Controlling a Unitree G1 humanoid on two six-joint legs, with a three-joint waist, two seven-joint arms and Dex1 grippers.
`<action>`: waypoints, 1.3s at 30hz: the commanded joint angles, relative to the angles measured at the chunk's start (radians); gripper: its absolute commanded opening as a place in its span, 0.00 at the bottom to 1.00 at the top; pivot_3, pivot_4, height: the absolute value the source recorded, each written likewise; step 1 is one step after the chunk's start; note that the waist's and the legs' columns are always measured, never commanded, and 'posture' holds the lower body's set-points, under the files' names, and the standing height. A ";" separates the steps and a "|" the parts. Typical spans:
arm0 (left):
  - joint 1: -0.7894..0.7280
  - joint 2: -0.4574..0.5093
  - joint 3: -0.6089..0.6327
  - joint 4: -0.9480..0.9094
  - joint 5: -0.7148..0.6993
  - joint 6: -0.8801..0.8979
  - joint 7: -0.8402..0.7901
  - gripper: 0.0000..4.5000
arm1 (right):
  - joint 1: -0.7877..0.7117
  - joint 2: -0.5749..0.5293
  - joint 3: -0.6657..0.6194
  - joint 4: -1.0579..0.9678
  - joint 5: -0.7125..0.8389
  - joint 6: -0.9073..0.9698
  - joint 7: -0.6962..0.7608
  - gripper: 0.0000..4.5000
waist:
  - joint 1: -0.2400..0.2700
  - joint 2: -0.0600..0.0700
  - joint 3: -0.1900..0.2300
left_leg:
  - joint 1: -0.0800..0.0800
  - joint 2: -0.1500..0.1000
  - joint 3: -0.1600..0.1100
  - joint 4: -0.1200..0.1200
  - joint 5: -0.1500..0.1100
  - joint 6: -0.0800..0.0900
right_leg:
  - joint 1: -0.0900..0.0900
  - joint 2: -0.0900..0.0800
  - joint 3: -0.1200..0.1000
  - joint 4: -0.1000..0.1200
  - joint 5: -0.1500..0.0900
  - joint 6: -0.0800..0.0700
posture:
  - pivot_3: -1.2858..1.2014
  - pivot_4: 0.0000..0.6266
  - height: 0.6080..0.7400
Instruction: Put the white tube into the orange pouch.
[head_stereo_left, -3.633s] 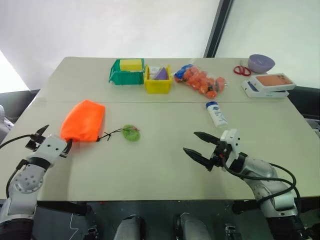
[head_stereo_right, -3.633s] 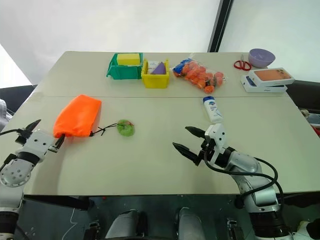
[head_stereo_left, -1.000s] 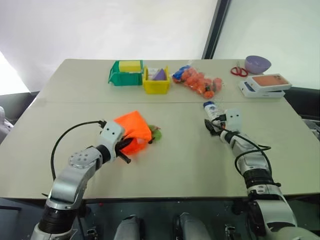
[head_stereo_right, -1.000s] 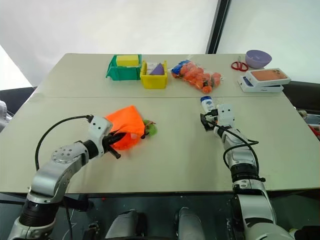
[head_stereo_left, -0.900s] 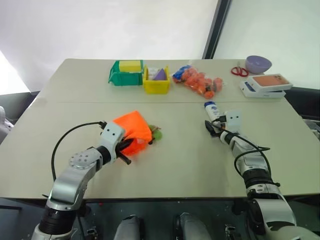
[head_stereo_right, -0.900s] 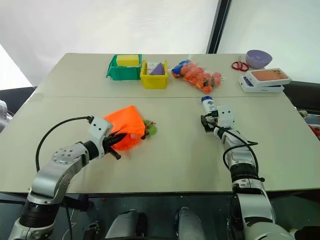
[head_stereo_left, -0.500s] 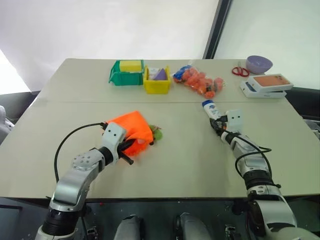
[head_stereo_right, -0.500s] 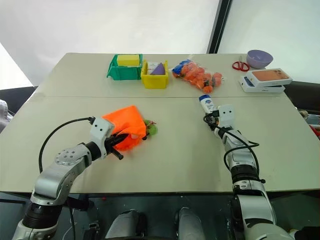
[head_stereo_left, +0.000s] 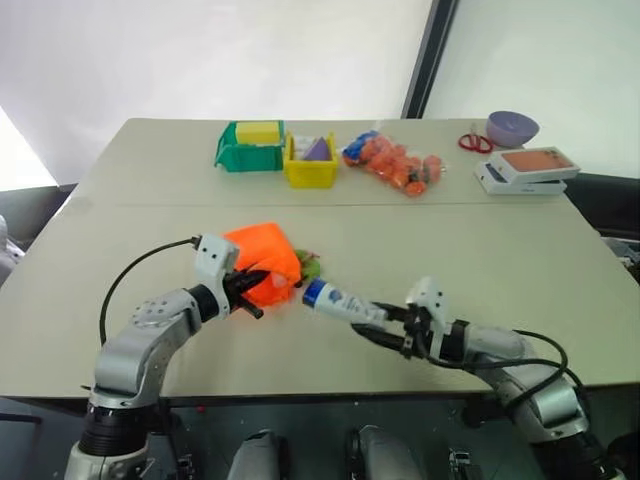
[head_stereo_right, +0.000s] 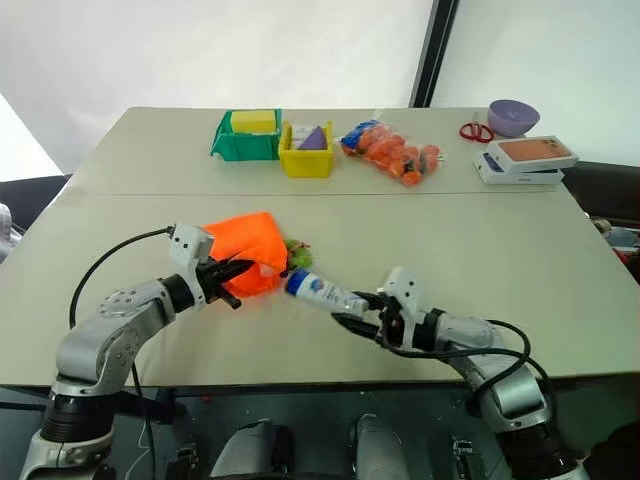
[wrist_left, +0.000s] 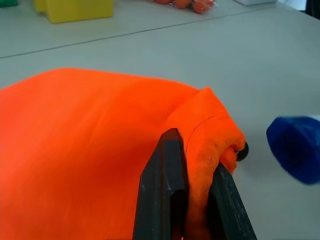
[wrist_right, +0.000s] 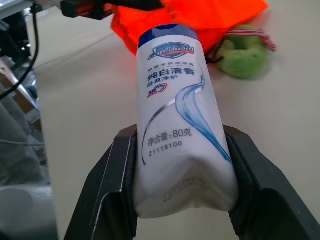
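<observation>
Two grippers work together: the left gripper (head_stereo_left: 247, 296) pinches the rim of the orange pouch (head_stereo_left: 265, 263), soft and floppy. The right gripper (wrist_right: 182, 165) clamps the white tube (head_stereo_left: 342, 303) at its crimped tail, cap just beside the pouch; it looks light, smooth, squeezable.

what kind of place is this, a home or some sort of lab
Most likely a lab or test room, not a home. A plain beige table stands by bare white walls, and along its far edge sits a row of unrelated practice things: small sorting bins, a bag of orange pieces and scissors.
</observation>
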 joint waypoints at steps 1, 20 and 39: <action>-0.020 0.029 0.008 -0.024 -0.046 0.019 -0.038 0.00 | -0.027 0.039 0.038 -0.043 -0.016 0.008 -0.034 0.40 | 0.001 0.000 0.000 | 0.000 0.000 0.000 0.000 0.000 0.000 | 0.000 0.000 0.000 0.000 0.000 0.000 | 0.52 0.24 1.00; -0.031 0.058 -0.014 -0.061 -0.075 0.042 -0.047 0.00 | -0.135 0.149 0.116 -0.014 -0.094 0.035 -0.130 0.40 | 0.000 0.000 0.000 | -0.005 0.000 0.000 -0.002 -0.001 0.002 | 0.002 0.000 0.000 -0.009 0.001 -0.001 | 0.52 0.24 1.00; -0.065 0.028 -0.131 -0.186 -0.125 0.107 -0.015 0.00 | -0.300 0.320 0.205 0.048 -0.246 0.167 -0.321 0.40 | -0.002 0.000 0.000 | -0.005 -0.001 0.000 -0.002 -0.001 0.002 | 0.002 -0.001 0.000 -0.010 0.001 -0.001 | 0.52 0.24 1.00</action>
